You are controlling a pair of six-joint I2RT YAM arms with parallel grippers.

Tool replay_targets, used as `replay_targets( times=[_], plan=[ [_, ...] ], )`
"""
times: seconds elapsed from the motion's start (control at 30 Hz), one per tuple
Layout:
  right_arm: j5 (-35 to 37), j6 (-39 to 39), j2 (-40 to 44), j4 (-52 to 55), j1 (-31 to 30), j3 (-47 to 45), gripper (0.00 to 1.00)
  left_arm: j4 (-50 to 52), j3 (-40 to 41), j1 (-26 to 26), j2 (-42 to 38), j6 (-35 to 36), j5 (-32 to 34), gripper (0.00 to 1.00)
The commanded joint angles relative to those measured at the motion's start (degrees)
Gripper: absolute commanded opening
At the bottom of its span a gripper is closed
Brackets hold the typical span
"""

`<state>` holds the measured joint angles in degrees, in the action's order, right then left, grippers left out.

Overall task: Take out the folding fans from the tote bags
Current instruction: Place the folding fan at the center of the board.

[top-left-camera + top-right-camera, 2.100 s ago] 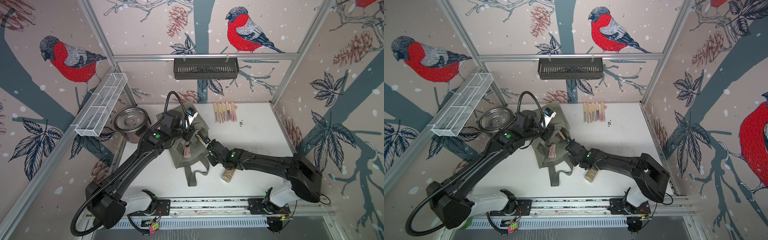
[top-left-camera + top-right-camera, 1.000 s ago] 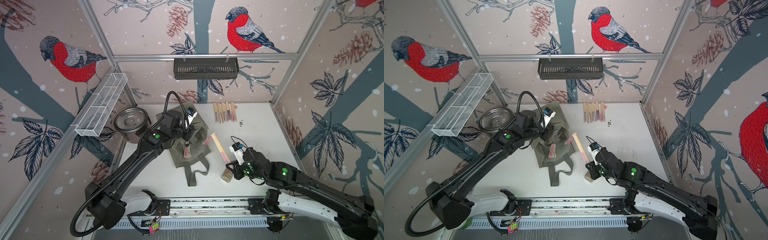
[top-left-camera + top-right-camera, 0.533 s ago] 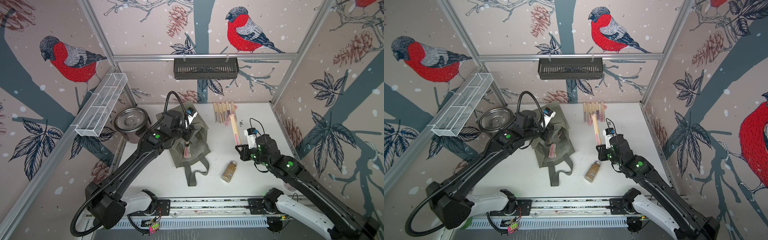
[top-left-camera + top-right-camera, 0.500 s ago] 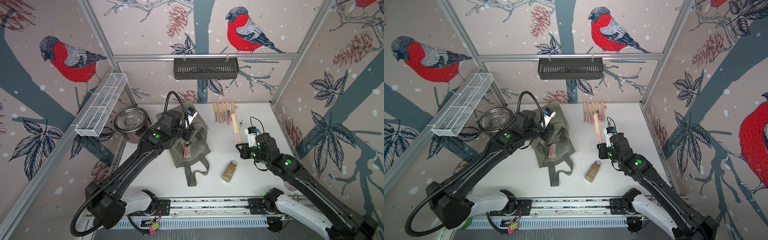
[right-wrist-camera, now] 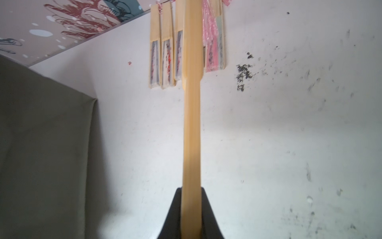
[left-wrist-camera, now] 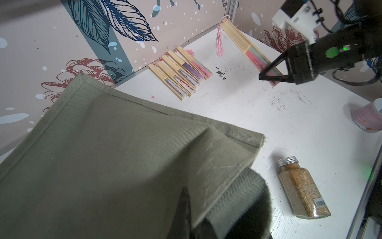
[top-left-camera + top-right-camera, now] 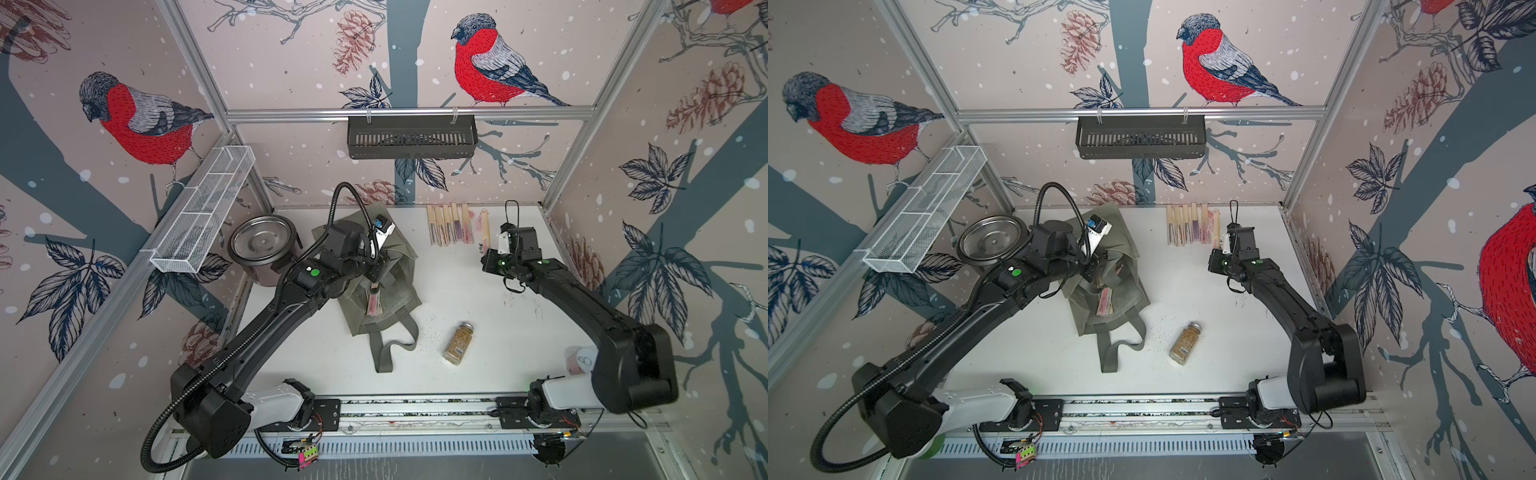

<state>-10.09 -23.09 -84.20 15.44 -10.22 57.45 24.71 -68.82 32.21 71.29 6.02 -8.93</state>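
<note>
The olive-grey tote bag point(image 7: 401, 253) point(image 7: 1125, 249) lies left of the table's centre. Folding fans point(image 7: 374, 303) point(image 7: 1105, 301) show in its mouth. My left gripper point(image 7: 374, 272) point(image 6: 198, 223) is shut on the bag's point(image 6: 103, 155) rim by the strap. Several fans point(image 7: 449, 226) point(image 7: 1185, 228) point(image 6: 182, 72) point(image 5: 163, 51) lie in a row at the back wall. Just right of that row, my right gripper point(image 7: 487, 255) point(image 7: 1214, 255) point(image 5: 191, 192) is shut on a pink-leafed fan point(image 7: 484, 230) point(image 6: 244, 44) point(image 5: 192, 124), held above the table with its tassel end towards the wall.
A glass spice jar point(image 7: 457, 343) point(image 6: 303, 190) lies on its side right of the bag's straps. A steel pot point(image 7: 262, 245) stands at the back left. A pink cup point(image 7: 577, 359) sits by the right arm's base. A wire basket point(image 7: 203, 212) and a black rack point(image 7: 411, 135) hang on the walls.
My right gripper has carried the fan from the bag's mouth across the table to the back right, beside the row. The left arm and the bag have not moved.
</note>
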Motion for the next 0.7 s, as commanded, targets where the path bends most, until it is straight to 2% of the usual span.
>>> replay_targets(
  times=[0.0,0.2,0.33,0.47,0.53,0.67],
  plan=[
    [1.45,3.01,-7.87,-0.90,1.41,5.62,0.08,-2.16,-0.11,-0.03,-0.10,-0.05,0.00,0.00],
    [-0.73,5.33,-22.31,-1.11,5.17,17.60,0.08,-2.20,-0.04,-0.03,-0.23,0.04,0.23,0.00],
    [-3.40,8.29,-32.37,2.60,7.74,28.99,0.08,-2.16,-0.03,-0.03,-0.38,0.04,0.23,0.00],
    [-8.77,9.81,-41.40,4.73,10.53,39.12,0.08,-2.15,-0.06,0.00,-0.46,0.09,0.14,0.00],
    [-12.06,10.55,-45.51,6.22,11.01,44.26,0.08,-2.15,-0.05,0.04,-0.47,0.13,0.23,0.00],
    [-13.93,13.68,-53.11,10.62,10.37,54.14,0.08,-2.21,0.00,-0.03,-0.40,0.14,0.32,0.00]
  ],
)
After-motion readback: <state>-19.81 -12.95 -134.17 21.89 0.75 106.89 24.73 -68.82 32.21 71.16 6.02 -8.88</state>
